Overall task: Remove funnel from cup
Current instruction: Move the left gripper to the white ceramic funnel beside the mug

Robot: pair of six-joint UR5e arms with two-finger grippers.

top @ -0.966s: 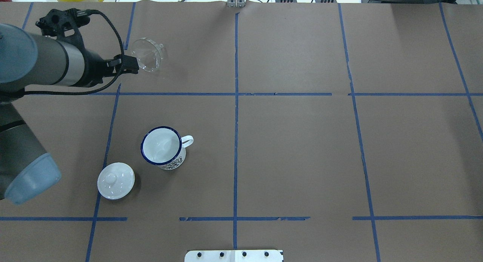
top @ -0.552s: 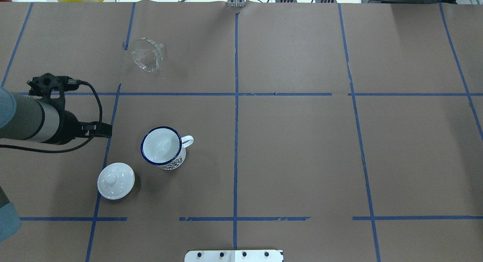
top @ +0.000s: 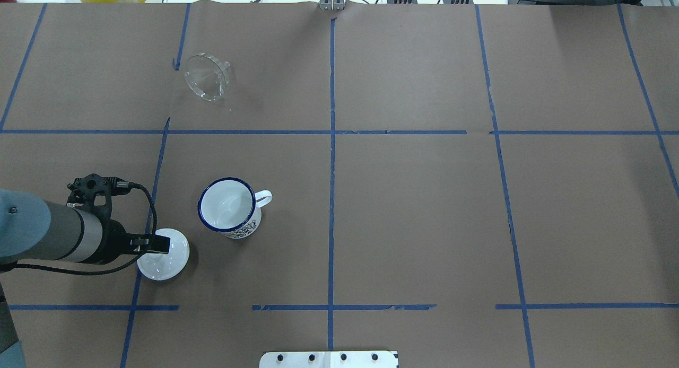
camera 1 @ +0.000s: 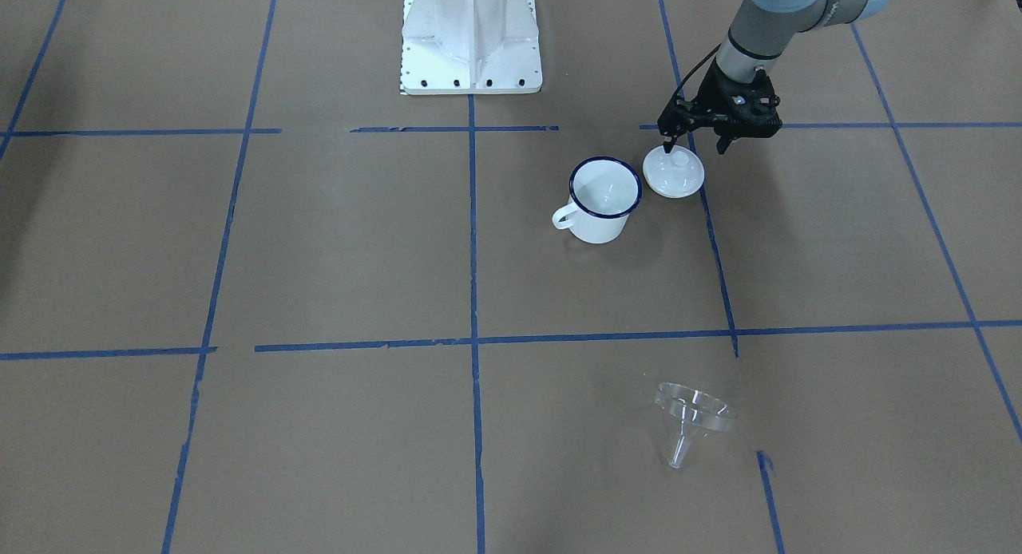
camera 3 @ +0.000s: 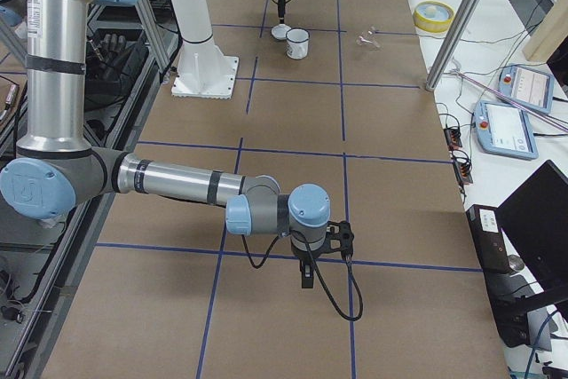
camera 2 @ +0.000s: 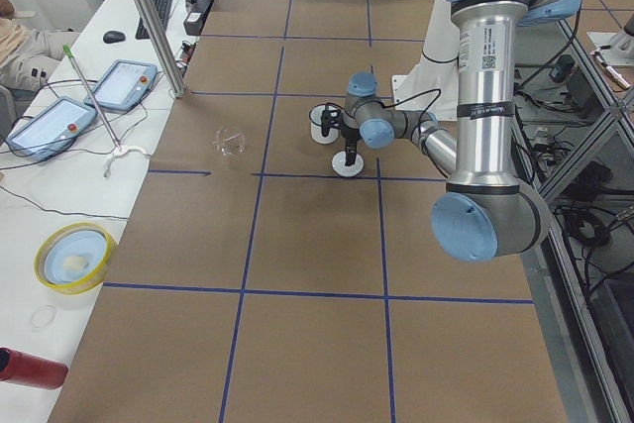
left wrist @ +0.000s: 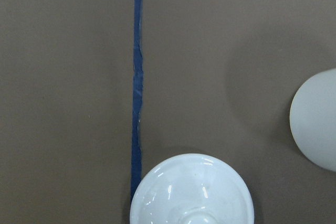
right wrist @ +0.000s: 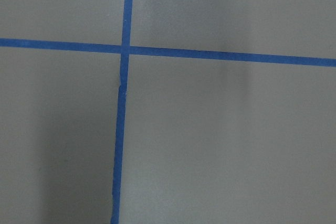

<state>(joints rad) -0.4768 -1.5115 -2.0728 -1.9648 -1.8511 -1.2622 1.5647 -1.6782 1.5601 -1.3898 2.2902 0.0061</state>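
Seeing funnel (top: 207, 76) tipped over, well apart from cup (top: 228, 206). Got left gripper (top: 159, 244) over domed lid (top: 168, 263) just beside cup; it's released; can't tell clenched or released for right gripper (camera 3: 306, 278). Best lower straight, grip lid.

Robotics lab, paper-covered table (top: 414, 198) gridded with blue tape (top: 332, 225), teach pendants (camera 2: 127, 83) on a white side bench (camera 2: 59, 180)

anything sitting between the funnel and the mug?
Nothing: in the overhead view only bare table paper and one blue tape line separate the funnel from the mug.
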